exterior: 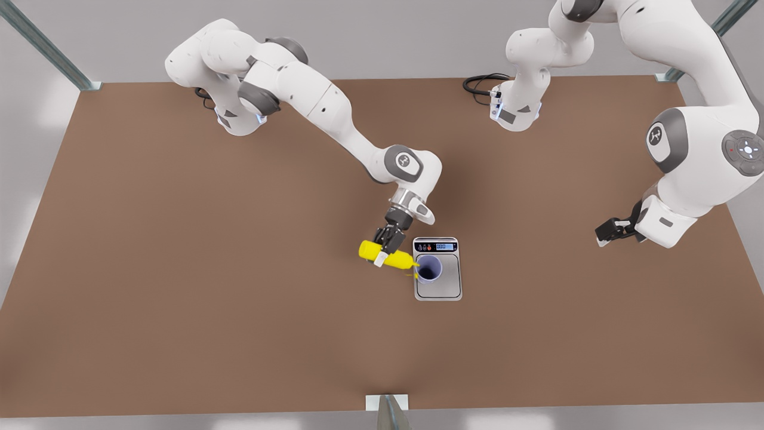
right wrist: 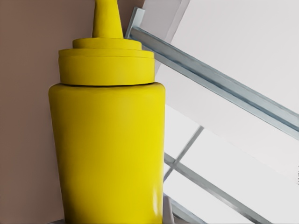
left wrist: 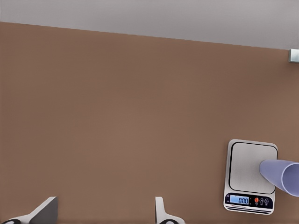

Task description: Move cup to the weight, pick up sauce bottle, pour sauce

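Table (exterior: 179,298) under me is bare brown, and the weight (exterior: 437,269) lies near its middle with the cup (exterior: 429,269) upright on the platform's 9 o'clock side. My right gripper (exterior: 385,243) is clamped on the sauce bottle (exterior: 388,255), tipped flat at the cup's 9 o'clock, nozzle at its rim. My left gripper (exterior: 604,232) waits, fingers (left wrist: 161,212) spread, at 3 o'clock, well apart.

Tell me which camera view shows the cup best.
The front view: the cup stands whole on the weight, its dark inside visible, with the sauce bottle nozzle at its rim. The left wrist view catches the cup cut by the picture's edge. The right wrist view shows the bottle, not the cup.
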You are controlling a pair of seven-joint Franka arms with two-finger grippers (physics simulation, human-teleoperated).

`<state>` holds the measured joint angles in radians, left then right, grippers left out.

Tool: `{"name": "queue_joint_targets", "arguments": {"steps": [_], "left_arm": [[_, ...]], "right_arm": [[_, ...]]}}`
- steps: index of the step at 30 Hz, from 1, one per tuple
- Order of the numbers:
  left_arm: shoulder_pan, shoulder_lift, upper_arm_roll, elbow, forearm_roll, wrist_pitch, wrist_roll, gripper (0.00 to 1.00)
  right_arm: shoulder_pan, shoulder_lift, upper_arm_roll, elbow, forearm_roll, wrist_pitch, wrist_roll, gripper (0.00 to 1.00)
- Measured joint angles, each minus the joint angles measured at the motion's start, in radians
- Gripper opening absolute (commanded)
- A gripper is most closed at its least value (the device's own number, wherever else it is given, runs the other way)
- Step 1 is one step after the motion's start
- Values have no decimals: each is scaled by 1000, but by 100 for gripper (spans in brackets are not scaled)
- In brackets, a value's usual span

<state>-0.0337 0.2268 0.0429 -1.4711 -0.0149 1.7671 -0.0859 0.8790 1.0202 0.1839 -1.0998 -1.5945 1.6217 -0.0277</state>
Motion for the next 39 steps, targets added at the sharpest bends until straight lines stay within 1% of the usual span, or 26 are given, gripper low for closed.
{"name": "queue_joint_targets", "arguments": {"steps": [10, 12, 13, 17, 19, 21, 22, 23, 26, 27, 29, 30, 32, 33, 34, 37, 39], "left_arm": [[0, 0, 0, 0, 1, 14, 2, 100], [0, 0, 0, 0, 1, 12, 2, 100], [0, -1, 0, 0, 1, 12, 2, 100], [0, 0, 0, 0, 1, 14, 3, 100], [0, 0, 0, 0, 1, 14, 2, 100], [0, 0, 0, 0, 1, 14, 2, 100], [0, 0, 0, 0, 1, 14, 2, 100], [0, 0, 0, 0, 1, 14, 3, 100], [-2, 0, 0, 0, 1, 14, 3, 100], [-1, 0, 0, 0, 1, 14, 3, 100], [0, -1, 0, 0, 1, 14, 2, 100], [0, -1, 0, 0, 1, 14, 2, 100], [-1, -1, 0, 0, 1, 14, 2, 100], [-1, 0, 0, 0, 1, 15, 3, 100], [1, 2, 0, 0, 1, 27, 3, 100], [-1, 0, 0, 0, 1, 29, 4, 100], [-2, 0, 0, 0, 1, 29, 5, 100]], "right_arm": [[0, 3, 0, 7, 0, -1, 0, 57], [-9, -6, 2, 11, 27, -2, -2, 57], [-12, -20, 2, 11, 77, 0, -2, 57], [-90, -86, 7, 13, 347, 19, 2, 57], [-163, -117, 21, 12, 471, 79, -1, 57], [-235, -144, 21, 11, 674, 150, -5, 57], [-263, -156, 20, 5, 763, 192, -29, 57], [-283, -158, 20, 3, 799, 205, -52, 57], [-338, -172, 11, -4, 997, 309, -156, 57], [-362, -173, 11, -18, 1103, 361, -190, 57], [-400, -186, 9, -60, 1256, 425, -318, 57], [-432, -204, 9, -103, 1349, 472, -431, 57], [-514, -265, 9, -251, 1584, 621, -686, 57], [-547, -293, 9, -324, 1657, 689, -799, 57], [-581, -306, 14, -356, 1704, 710, -894, 57], [-674, -300, 14, -402, 2061, 705, -1335, 57], [-732, -296, 18, -440, 2252, 694, -1569, 57]]}}
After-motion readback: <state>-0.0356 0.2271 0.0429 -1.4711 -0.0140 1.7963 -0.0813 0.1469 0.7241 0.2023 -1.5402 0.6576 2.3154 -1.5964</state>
